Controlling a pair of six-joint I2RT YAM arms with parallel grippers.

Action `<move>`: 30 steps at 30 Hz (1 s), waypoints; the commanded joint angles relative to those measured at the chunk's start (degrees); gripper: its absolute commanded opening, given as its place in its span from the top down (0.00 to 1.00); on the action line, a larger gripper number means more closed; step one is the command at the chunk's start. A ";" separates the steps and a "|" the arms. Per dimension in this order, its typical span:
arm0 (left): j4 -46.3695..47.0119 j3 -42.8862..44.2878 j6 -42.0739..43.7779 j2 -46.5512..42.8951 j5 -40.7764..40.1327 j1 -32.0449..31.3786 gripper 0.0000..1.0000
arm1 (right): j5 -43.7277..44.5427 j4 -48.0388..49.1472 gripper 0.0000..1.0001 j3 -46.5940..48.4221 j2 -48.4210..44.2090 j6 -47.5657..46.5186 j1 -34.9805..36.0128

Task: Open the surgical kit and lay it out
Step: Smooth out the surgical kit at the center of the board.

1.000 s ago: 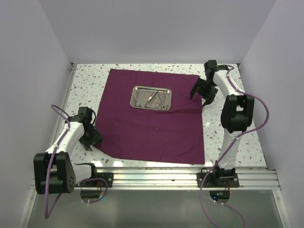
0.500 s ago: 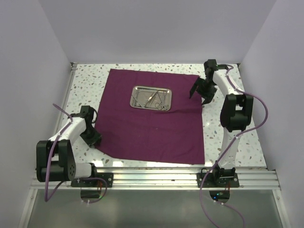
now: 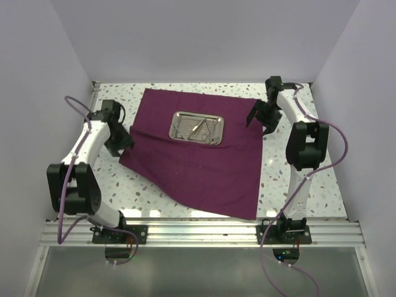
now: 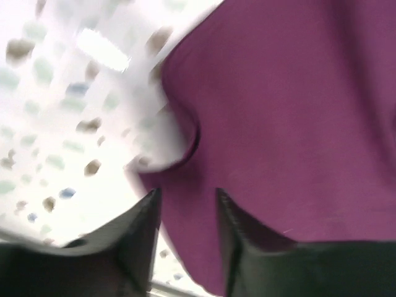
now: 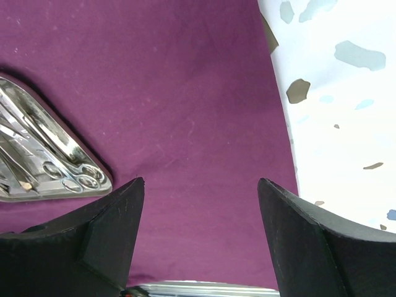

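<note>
Centrally, steel tray [image 3: 198, 127] on cloth [image 3: 198, 176], speckled table [image 3: 309, 179]

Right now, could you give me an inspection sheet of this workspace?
Surface: speckled table, partly covered.
Job's things: purple cloth spread out, lying skewed; tray on it, instruments inside the tray.
Clutter: nothing seen.
Grippers: left gripper partly open at the cloth's left edge; right gripper open above the cloth's right edge, holding nothing.
Cables: purple cables, one looping along each arm.
Surroundings: plain walls on three sides; metal rail at the near edge.
</note>
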 commanded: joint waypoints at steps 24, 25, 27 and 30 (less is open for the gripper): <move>5.82 2.48 1.09 8.15 -1.41 -5.52 0.01 | -3.64 -0.29 0.23 5.81 3.98 -0.46 -0.48; 6.09 3.36 1.35 9.72 -1.84 -5.52 0.02 | -3.64 -0.29 0.23 5.72 3.89 -0.38 -0.39; 7.05 4.50 1.61 11.22 -2.11 -5.52 0.03 | -3.56 -0.29 0.23 5.63 3.72 -0.46 -0.39; 9.42 5.30 2.41 13.77 -1.67 -5.52 0.05 | -3.38 -0.21 0.23 5.46 3.54 -0.64 -0.48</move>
